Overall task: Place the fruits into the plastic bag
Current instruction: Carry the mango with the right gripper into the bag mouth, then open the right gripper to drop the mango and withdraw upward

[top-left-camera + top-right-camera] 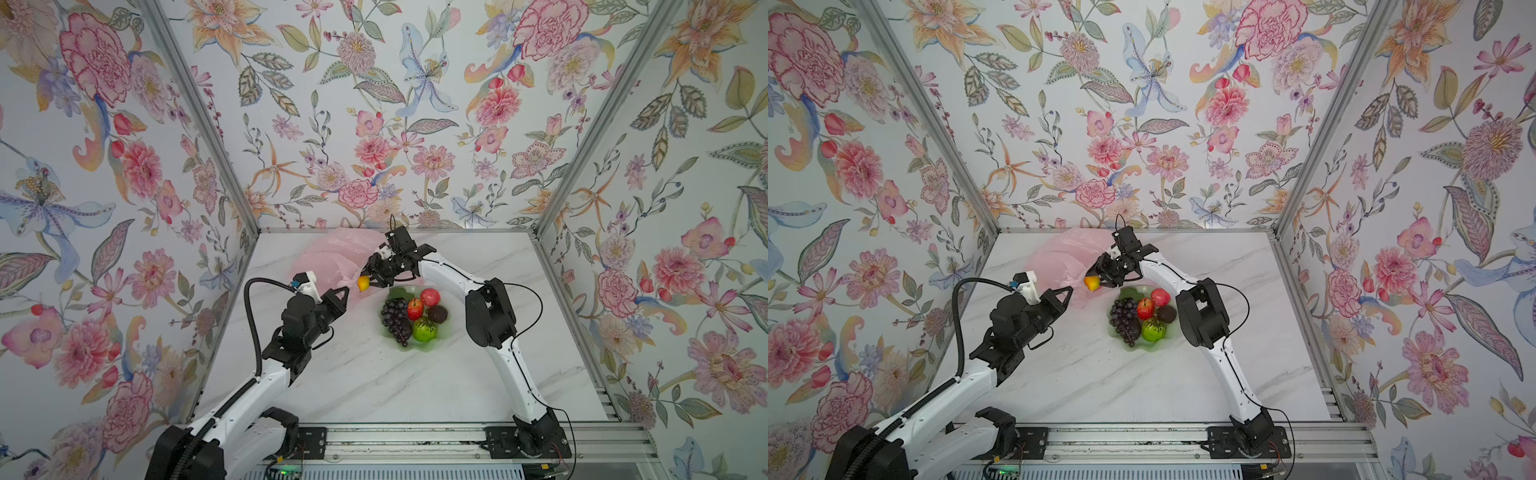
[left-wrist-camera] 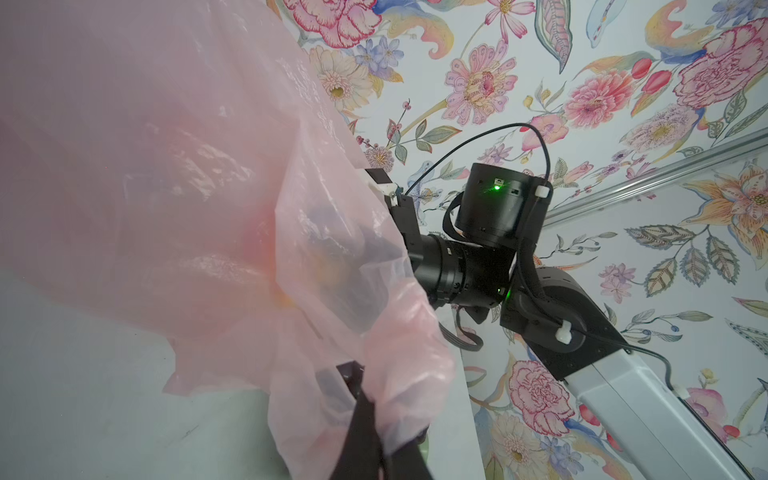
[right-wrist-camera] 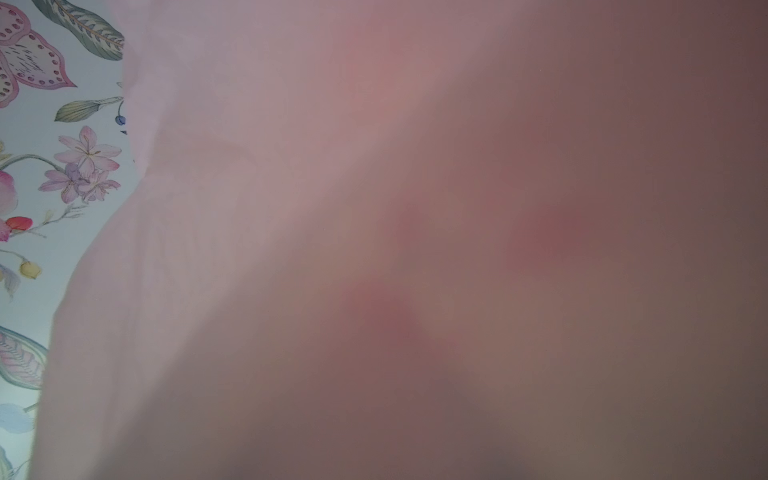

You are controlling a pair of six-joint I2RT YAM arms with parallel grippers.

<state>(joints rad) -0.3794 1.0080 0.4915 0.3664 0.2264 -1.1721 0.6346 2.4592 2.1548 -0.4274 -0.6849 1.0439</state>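
Mango [image 1: 363, 283] pinched in my right gripper [image 1: 368, 281] beside plastic bag [image 1: 332, 253], my left gripper [image 1: 345, 292] clamped on bag edge, other fruits [image 1: 414, 308] in dish [image 1: 440, 335]

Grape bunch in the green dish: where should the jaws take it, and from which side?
Probably from above, across its broad far end: the grape bunch lies flat in the dish, tapering toward the near rim, an apple crowding one side.

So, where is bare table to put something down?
Free: the table in front of the dish, between left arm and right arm; the far corner beyond that arm. Crowded: between plastic bag and dish, where left claw and right claw with the mango meet.
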